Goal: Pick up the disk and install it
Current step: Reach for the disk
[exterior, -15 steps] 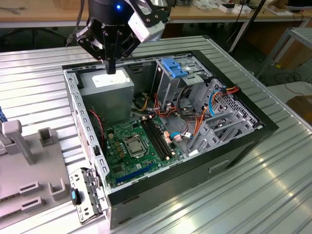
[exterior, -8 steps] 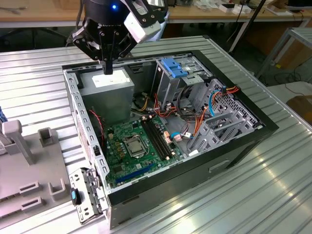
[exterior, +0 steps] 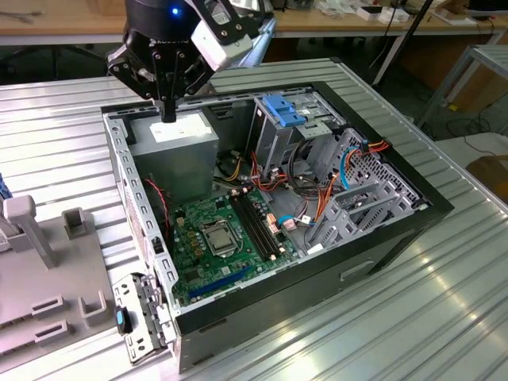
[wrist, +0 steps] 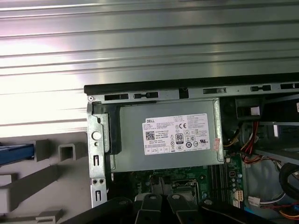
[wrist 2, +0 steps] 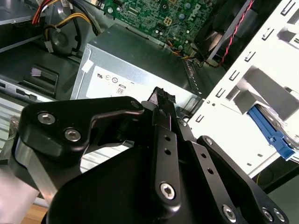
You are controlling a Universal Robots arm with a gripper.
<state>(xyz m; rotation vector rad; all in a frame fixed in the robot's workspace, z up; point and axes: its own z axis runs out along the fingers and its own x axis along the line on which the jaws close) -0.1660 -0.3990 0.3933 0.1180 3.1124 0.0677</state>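
The end effector (exterior: 168,115) points straight down, fingers pinched together with nothing between them, just above the grey box (exterior: 178,147) in the open computer case (exterior: 238,317). The disk (wrist: 16,154) sits well apart.

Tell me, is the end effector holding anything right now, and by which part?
Nothing is held. The end effector hangs above the grey metal box with the white label inside the case, fingers closed together with nothing between them.
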